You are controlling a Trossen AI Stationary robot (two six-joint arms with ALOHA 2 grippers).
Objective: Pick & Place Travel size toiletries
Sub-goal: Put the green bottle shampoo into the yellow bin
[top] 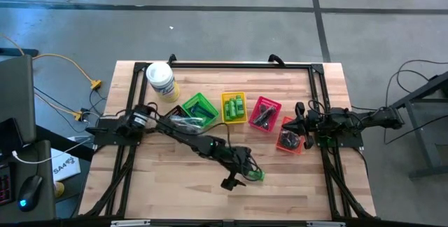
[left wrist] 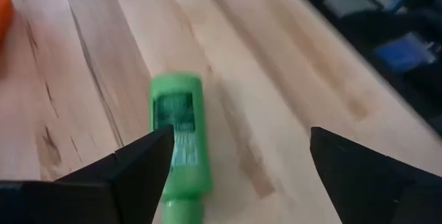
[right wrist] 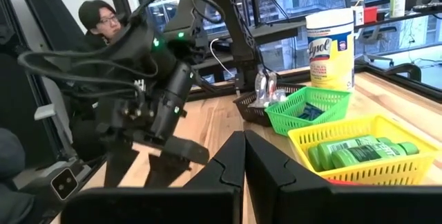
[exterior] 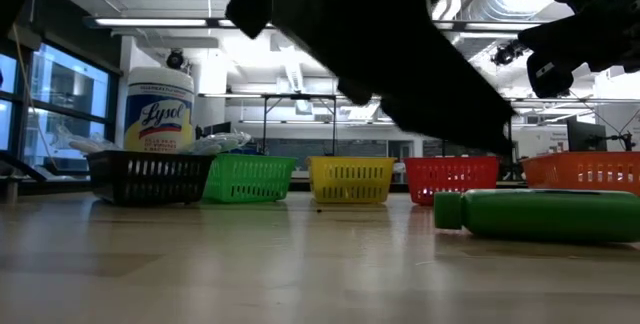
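High view puts the left hand (top: 234,180) at about 6 o'clock on the counter (top: 154,185), fingers spread wide and holding nothing. A green bottle (top: 256,176) lies on its side on the bare wood just beside it at 3 o'clock; the left wrist view shows the bottle (left wrist: 178,137) flat between the spread fingers, nearer one of them. Out toward 12 o'clock runs a row of small baskets: the yellow basket (top: 234,107) already holds several green bottles, the green basket (top: 198,109) and red basket (top: 264,113) hold other small items (too small to name). The right hand (top: 301,124) waits at 3 o'clock over the orange basket (top: 290,137), fingers shut and empty. My reading: sorting is mostly done, with this loose bottle left to place.
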